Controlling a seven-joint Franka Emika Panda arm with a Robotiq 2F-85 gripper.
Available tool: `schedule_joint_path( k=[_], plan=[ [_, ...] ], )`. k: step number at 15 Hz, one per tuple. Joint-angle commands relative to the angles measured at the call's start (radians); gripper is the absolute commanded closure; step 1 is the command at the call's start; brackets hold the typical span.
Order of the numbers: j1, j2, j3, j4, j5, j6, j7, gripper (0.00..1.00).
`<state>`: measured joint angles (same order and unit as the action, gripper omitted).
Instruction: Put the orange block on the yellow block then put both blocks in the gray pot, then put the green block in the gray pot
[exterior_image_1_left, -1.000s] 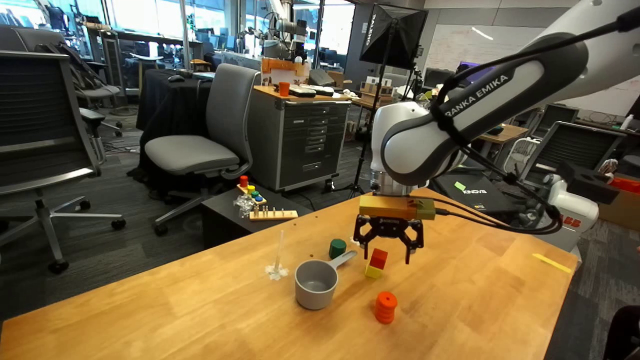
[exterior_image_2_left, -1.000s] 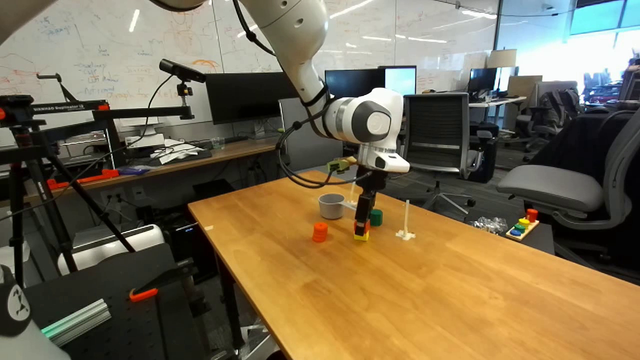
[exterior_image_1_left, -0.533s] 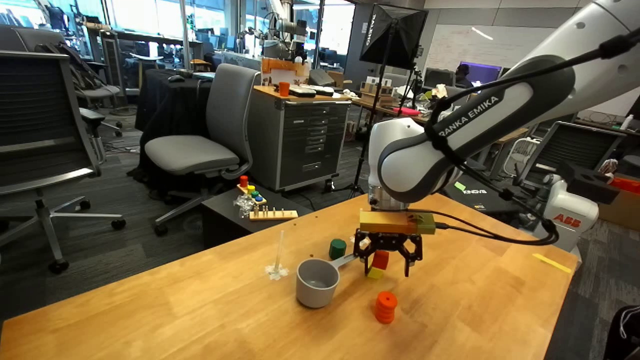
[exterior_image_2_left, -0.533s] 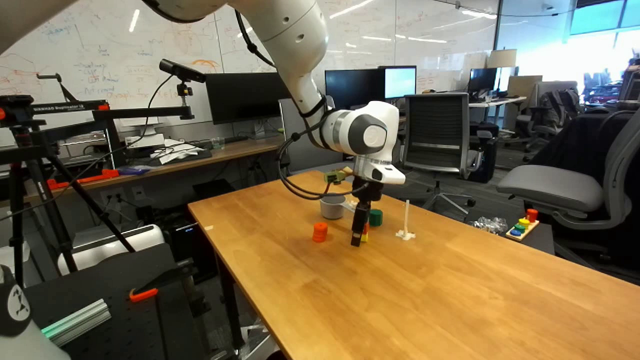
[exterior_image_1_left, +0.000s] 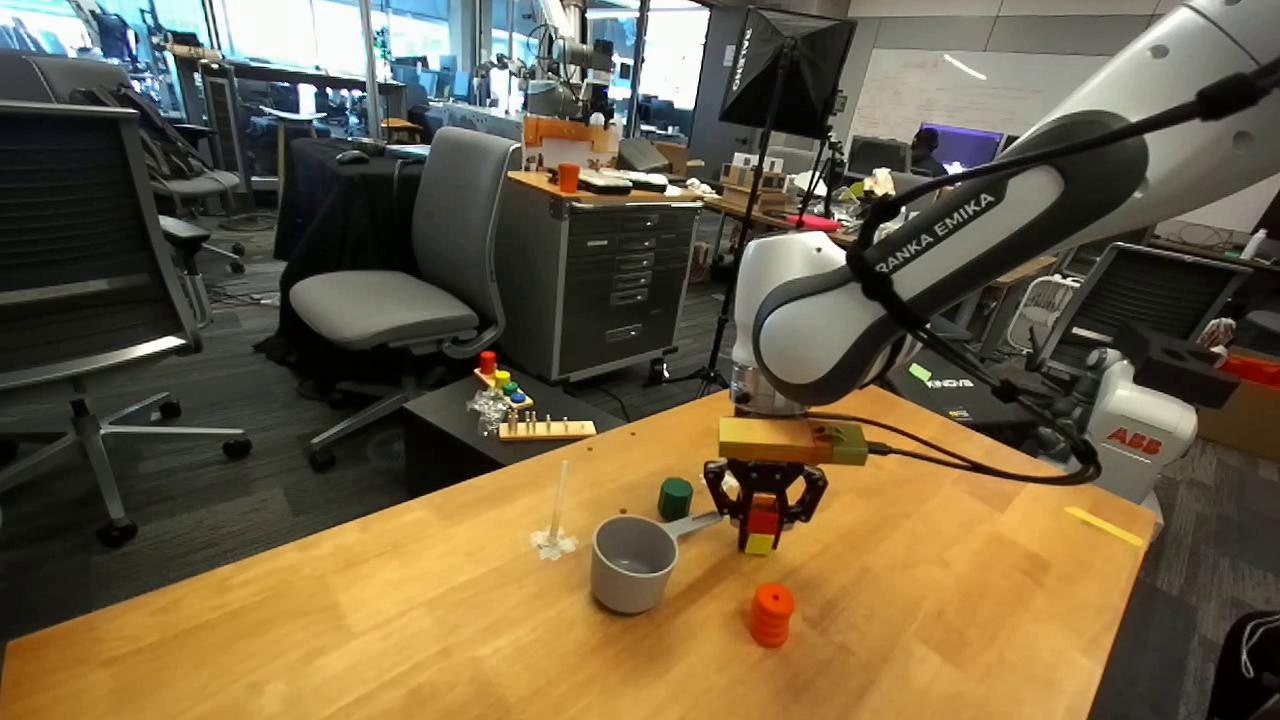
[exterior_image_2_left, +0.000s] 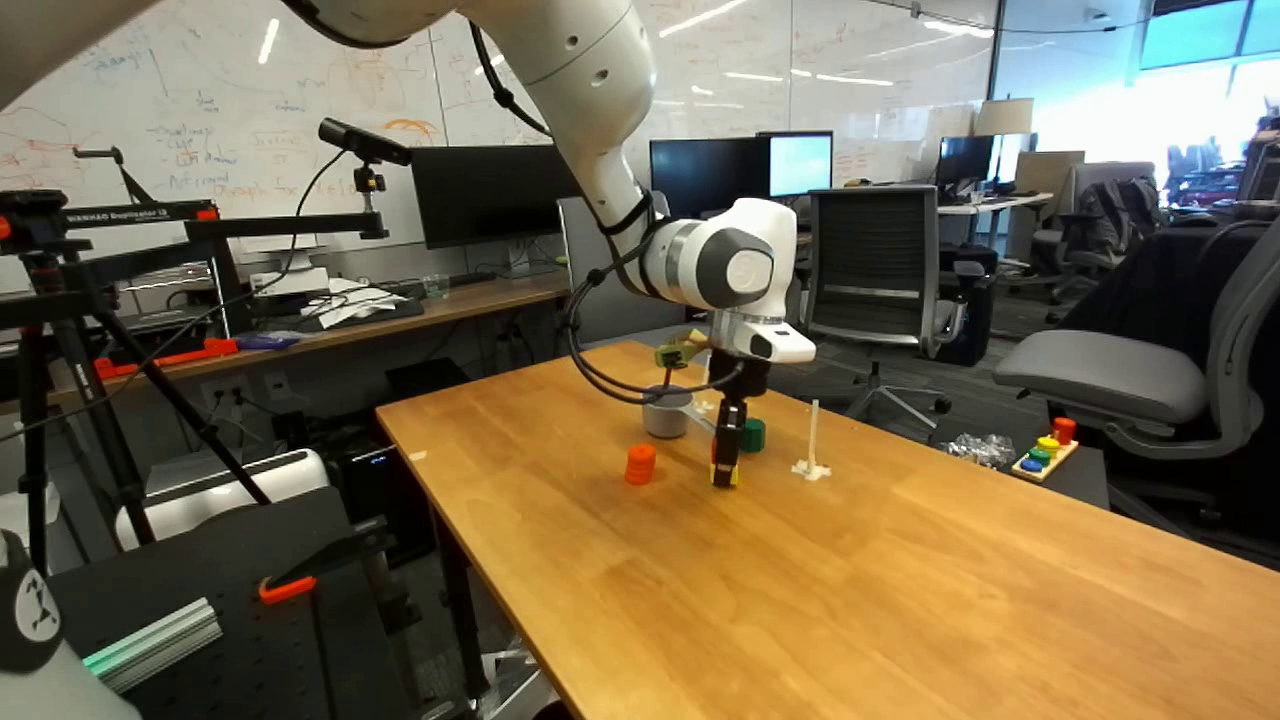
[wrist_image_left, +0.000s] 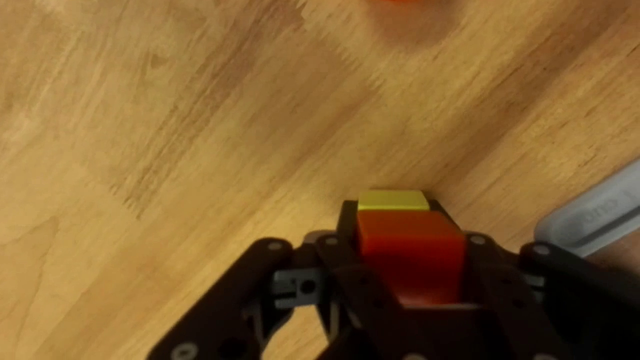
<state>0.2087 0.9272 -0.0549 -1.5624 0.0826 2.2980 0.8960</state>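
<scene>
The end effector (exterior_image_1_left: 760, 542) pinches the yellow block (wrist_image_left: 393, 200) at its tips, the orange block (wrist_image_left: 411, 255) resting on top between its jaws. Both look light, stiff, perhaps smooth; this low hold on flat sides should carry the pair, though the upper could slide.

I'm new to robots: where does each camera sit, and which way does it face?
An exterior view: apart from the arm, looking down across the table toward a drawer cabinet; the arm runs from upper right to the gripper.
An exterior view: apart from the arm, facing across the table toward a whiteboard and monitors; the arm runs from upper left.
Wrist view: on the arm, facing the table; the gripper shows below, closed around the orange block and yellow block.
Both exterior views show the table, gray pot, green block.
</scene>
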Motion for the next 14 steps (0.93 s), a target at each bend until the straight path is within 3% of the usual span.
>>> schedule_joint_path(
  k=[1,14],
  plan=[
    [0.003,0.011,-0.01,0.01,-0.016,0.02,-0.028,0.87],
    [0.005,-0.069,0.001,-0.014,0.016,0.007,-0.009,0.87]
  ],
)
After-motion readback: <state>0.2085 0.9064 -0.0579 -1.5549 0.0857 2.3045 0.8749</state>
